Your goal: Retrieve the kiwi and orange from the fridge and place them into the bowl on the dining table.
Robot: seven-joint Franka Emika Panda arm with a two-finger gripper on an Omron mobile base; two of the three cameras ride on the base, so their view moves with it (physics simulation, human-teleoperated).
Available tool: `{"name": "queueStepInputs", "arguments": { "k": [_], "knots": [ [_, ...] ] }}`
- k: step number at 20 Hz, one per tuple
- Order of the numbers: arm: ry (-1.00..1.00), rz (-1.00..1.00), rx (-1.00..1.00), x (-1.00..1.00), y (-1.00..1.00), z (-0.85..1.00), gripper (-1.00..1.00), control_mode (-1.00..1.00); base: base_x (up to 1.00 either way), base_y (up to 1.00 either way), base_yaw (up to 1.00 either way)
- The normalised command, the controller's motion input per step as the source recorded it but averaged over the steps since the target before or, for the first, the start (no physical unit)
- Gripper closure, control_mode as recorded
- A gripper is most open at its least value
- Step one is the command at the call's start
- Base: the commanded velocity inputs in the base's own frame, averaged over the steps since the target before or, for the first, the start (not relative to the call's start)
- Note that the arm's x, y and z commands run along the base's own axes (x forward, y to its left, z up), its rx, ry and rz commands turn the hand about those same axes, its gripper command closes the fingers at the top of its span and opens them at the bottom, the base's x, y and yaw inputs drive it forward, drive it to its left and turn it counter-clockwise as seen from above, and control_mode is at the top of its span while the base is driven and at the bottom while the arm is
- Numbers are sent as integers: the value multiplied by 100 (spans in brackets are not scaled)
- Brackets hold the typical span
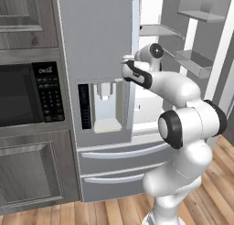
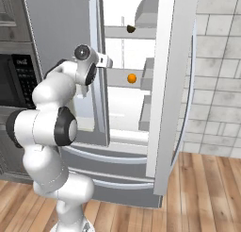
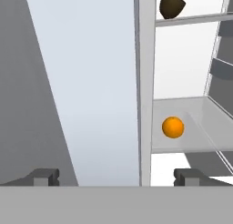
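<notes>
The two-finger gripper [image 3: 116,176] of the white arm has its jaws spread fully wide, holding nothing, beside the edge of the closed left door of the grey-silver French-door fridge [image 2: 61,33]. The small bright orange [image 3: 173,127] sits on a grey shelf at two o'clock from the fingertips; the dark oval kiwi [image 3: 172,7] rests one shelf higher, at one o'clock.

White rounded arm [image 1: 183,128], black joint bands, dark fingertips [image 3: 43,176].

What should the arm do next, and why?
Probably grip the closed left door's handle and pull that door open. The open gripper straddles that door's edge, the right door is open, and the orange sits free on a shelf below the kiwi.
</notes>
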Motion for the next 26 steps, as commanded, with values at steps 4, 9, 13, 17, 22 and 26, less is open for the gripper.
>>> {"name": "queueStepInputs", "arguments": {
  "k": [4, 9, 13, 17, 22, 26],
  "knots": [
    [0, -1, 0, 67, 0, -8, -100, -100, 0, 0, 0],
    [0, 0, 0, 72, 0, -16, 100, -100, 0, 0, 0],
    [7, -1, 0, 36, 0, 0, 100, -100, 0, 0, 0],
    [21, 0, 0, -4, 0, 7, 100, -100, 0, 0, 0],
    [7, 0, 0, -73, 3, 6, 100, -100, 0, 0, 0],
    [-1, 0, 0, -100, 21, 0, 100, -100, 0, 0, 0]
  ]
}}
